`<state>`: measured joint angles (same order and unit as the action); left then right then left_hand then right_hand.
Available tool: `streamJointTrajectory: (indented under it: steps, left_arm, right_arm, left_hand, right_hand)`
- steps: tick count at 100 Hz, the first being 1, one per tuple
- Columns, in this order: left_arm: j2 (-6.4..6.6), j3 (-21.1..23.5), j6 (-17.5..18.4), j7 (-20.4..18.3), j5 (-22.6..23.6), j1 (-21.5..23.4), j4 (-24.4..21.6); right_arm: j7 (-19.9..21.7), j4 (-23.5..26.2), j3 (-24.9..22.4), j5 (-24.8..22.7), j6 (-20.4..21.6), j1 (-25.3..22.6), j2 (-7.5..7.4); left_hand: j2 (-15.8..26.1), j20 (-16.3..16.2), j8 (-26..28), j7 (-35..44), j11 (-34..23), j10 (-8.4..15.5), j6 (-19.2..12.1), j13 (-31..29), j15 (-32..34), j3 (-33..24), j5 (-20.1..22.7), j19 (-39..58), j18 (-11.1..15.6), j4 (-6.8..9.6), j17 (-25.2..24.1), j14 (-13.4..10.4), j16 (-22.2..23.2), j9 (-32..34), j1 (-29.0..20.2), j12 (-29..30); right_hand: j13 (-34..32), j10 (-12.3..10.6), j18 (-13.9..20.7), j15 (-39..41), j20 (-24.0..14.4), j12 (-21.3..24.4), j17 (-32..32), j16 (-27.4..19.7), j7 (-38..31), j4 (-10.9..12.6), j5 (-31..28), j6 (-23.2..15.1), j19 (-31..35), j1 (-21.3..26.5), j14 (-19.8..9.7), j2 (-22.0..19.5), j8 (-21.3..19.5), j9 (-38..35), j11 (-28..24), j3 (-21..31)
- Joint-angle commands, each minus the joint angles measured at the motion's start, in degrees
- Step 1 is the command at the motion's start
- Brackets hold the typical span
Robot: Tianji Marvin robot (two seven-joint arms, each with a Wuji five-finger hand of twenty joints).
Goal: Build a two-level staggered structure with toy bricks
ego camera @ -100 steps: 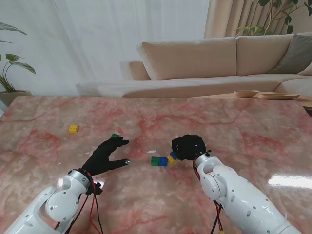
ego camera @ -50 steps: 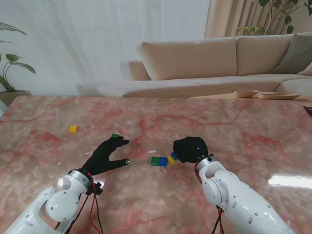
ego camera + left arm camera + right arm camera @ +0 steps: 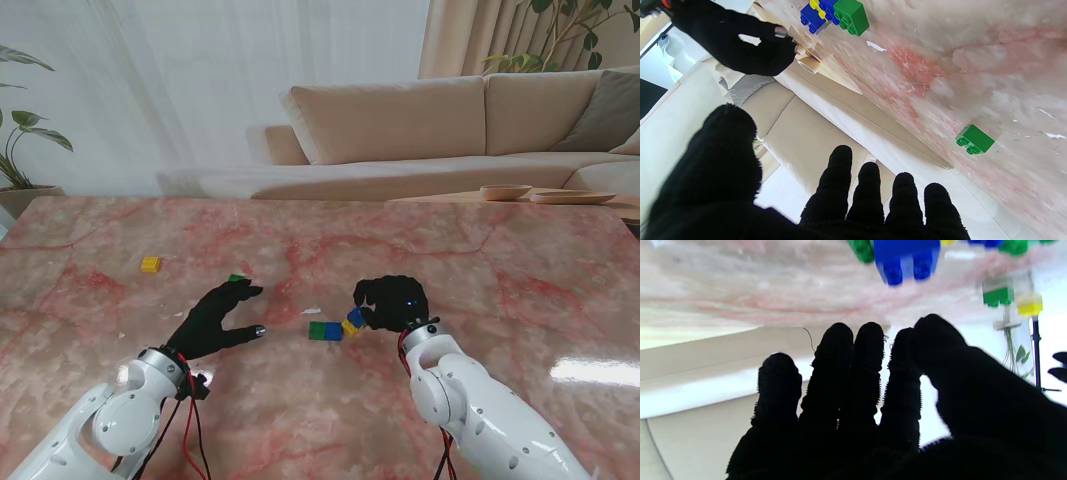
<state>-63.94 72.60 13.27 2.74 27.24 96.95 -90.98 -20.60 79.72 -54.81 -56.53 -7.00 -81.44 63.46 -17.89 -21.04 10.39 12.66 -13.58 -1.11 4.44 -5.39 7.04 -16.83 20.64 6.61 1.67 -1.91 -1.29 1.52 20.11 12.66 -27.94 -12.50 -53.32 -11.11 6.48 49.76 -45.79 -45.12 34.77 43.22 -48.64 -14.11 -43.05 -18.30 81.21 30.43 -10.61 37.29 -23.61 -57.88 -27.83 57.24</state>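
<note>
Mid-table, the green brick (image 3: 317, 330) and blue brick (image 3: 334, 331) sit joined, a blue-and-yellow pair (image 3: 353, 322) touching them. The right hand (image 3: 392, 303) hovers just beside, fingers loosely together, holding nothing. The left hand (image 3: 215, 317) is spread near a lone green brick (image 3: 237, 278).

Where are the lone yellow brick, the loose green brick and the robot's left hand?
Yellow brick (image 3: 150, 264), stand view, on its top face.
Green brick (image 3: 974, 139), left wrist view, on its broad side.
Left hand (image 3: 212, 318), stand view, on the back of the glove, fingers spread.
</note>
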Motion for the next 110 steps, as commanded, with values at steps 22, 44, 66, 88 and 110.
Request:
streamJointTrajectory:
  steps: [22,44,66,88,110]
  left_arm:
    - [-0.13,0.14,0.16,0.54,0.29,0.32,-0.14]
    - [-0.07,0.34,0.34,0.39,0.56,0.10,-0.25]
    - [0.09,0.66,0.38,-0.25,0.78,-0.03,-0.54]
    - [0.19,1.10,0.06,-0.75,0.89,0.16,-0.75]
    - [0.24,1.41,-0.15,-0.99,0.86,0.50,-0.81]
  right_arm:
    - [10.87,8.26,-6.51,-1.94,3.14,-4.37,-1.57]
    - [17.57,6.28,-7.34,0.16,8.35,-2.72,-2.51]
    - [20.03,-0.80,-3.33,3.54,11.51,2.91,-2.77]
    - [19.17,-7.77,1.63,6.30,13.57,7.83,-2.49]
    - [15.34,-9.89,3.13,6.45,13.56,8.13,-1.96]
  left_hand:
    - [1.74,0.49,-0.15,-0.11,1.02,1.33,-0.35,0.40,-1.77,-0.79,0.95,-2.33,1.03,0.80,-0.71,-2.21,-0.45,-0.69,1.36,0.72]
    - [1.68,0.50,-0.16,-0.08,1.03,1.30,-0.32,0.37,-1.76,-0.87,0.98,-2.36,1.09,0.78,-0.70,-2.23,-0.47,-0.68,1.37,0.73]
    - [1.63,0.55,-0.16,-0.07,1.05,1.30,-0.35,0.37,-1.78,-0.91,0.94,-2.41,1.05,0.74,-0.70,-2.22,-0.48,-0.70,1.47,0.73]
    - [1.77,0.60,-0.16,-0.05,1.04,1.39,-0.40,0.35,-1.77,-0.86,0.98,-2.45,1.07,0.71,-0.68,-2.28,-0.47,-0.65,1.62,0.73]
    - [1.82,0.67,-0.16,-0.07,1.02,1.44,-0.44,0.31,-1.76,-0.77,1.03,-2.50,1.07,0.70,-0.67,-2.32,-0.46,-0.60,1.62,0.72]
  right_hand:
    - [23.01,2.86,-0.78,-11.67,0.43,13.43,-16.09,-5.41,30.20,7.33,14.37,13.35,-15.29,-6.69,0.52,-2.92,-8.24,26.39,3.71,-0.20]
    - [33.17,4.97,-0.76,-15.71,-0.57,16.86,-21.07,-8.83,37.58,7.53,23.34,17.77,-22.31,-5.49,1.37,1.08,-6.43,38.57,6.10,2.08]
    - [34.85,5.23,-0.74,-16.01,-1.34,17.30,-21.77,-9.73,38.04,7.32,24.79,17.70,-23.75,-3.55,1.60,2.51,-7.64,41.33,4.76,5.51]
    - [32.90,3.92,-0.82,-16.04,-1.76,16.36,-20.48,-10.52,33.67,6.58,21.94,14.92,-23.79,-2.31,1.40,3.14,-12.35,38.08,1.48,6.38]
    - [27.23,-0.65,-0.20,-11.78,-2.44,6.77,-17.43,-8.45,21.92,5.73,16.42,7.23,-20.58,-2.49,-0.08,3.24,-26.32,30.23,-7.28,3.31]
